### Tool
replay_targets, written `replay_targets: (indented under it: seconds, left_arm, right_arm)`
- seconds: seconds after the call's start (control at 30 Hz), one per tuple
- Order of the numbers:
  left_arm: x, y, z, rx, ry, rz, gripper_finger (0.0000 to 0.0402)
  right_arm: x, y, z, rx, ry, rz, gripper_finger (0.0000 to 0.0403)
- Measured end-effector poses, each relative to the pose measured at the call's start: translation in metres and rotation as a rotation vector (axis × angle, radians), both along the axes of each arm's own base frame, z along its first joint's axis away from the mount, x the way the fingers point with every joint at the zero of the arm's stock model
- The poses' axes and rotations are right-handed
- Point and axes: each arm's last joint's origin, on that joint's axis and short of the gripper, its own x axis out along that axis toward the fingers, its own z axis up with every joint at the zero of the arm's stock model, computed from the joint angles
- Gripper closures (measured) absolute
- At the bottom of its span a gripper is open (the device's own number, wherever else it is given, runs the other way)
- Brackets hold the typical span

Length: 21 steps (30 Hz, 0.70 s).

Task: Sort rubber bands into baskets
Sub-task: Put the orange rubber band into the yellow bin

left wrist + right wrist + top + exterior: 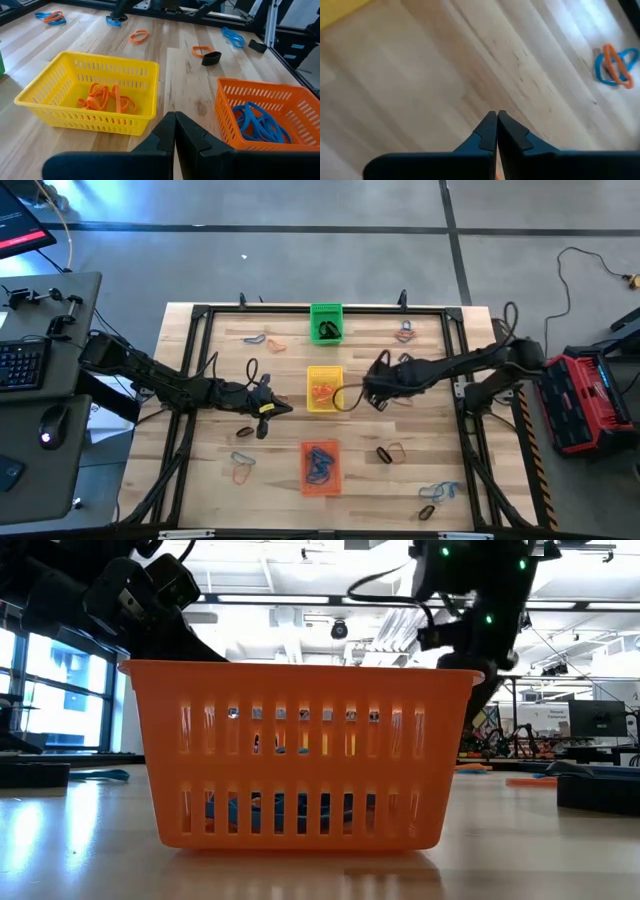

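Wooden worktop (pixel 200 470) holds three baskets in a 12-to-6 o'clock column: green (pixel 326 322), yellow (pixel 323 389), orange (pixel 320 467), each partly filled. Loose bands (pixel 442 492) remain around the edges. Left hand (pixel 272 407) and right hand (pixel 372 388): both clenched, empty.

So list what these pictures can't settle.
- Low view: the orange basket fills the frame and hides the other baskets and some of the loose bands.
- Right wrist view: the right claw is shut; whether it pinches a band cannot be told.
- High view: the dark bands in the green basket are too small to count.
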Motion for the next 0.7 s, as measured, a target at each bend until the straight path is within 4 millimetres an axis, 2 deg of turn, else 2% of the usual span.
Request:
replay_targets:
  seconds: [0.3,0.47,0.7]
  left_arm:
    - [0.0,0.0,0.0,0.0,0.002,0.0,0.0401]
    - [0.0,0.0,0.0,0.003,-0.003,0.008,0.0401]
    - [0.0,0.002,0.0,0.016,-0.005,0.043,0.0401]
  right_arm:
    - [-0.04,-0.048,-0.02,-0.007,-0.247,-0.199,0.0403]
    - [-0.054,-0.072,-0.027,-0.05,-0.27,-0.301,0.0402]
    - [-0.067,-0.106,-0.027,-0.077,-0.286,-0.451,0.0402]
